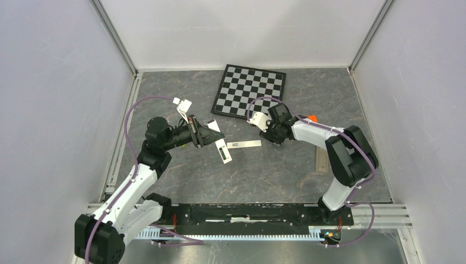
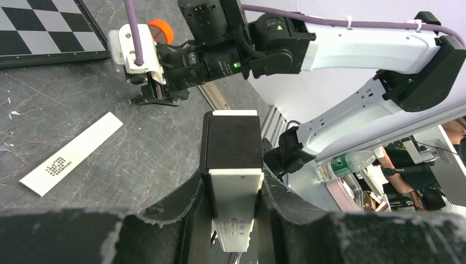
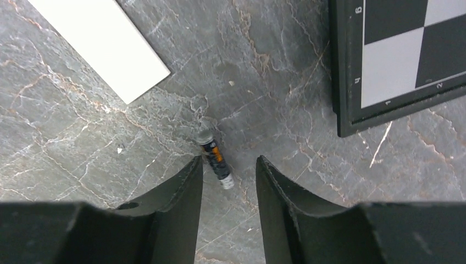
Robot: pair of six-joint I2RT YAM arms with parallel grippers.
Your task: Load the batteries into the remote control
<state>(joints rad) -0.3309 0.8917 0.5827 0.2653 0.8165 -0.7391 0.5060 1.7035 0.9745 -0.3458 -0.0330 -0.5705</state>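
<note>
Right gripper, jaws parted, astride a battery lying on the table; left gripper clamped on the remote control: pickup step, likely calling next for a square pinch and lift.

The remote control is a small flat white oblong. It is clamped across its width in the fingers of the left gripper and held off the table, on the near-left side of the chessboard and apart from it. From above, its upper face is pale with a narrow dark slot. The left wrist view shows a face with a black rectangular panel at one end and small dark marks I cannot read on the white part.

One battery is visible. It is a tiny slim dark cylinder with an orange band, and it lies flat on the table near a corner of the chessboard, not touching its frame. It sits between the parted fingers of the right gripper.
</note>
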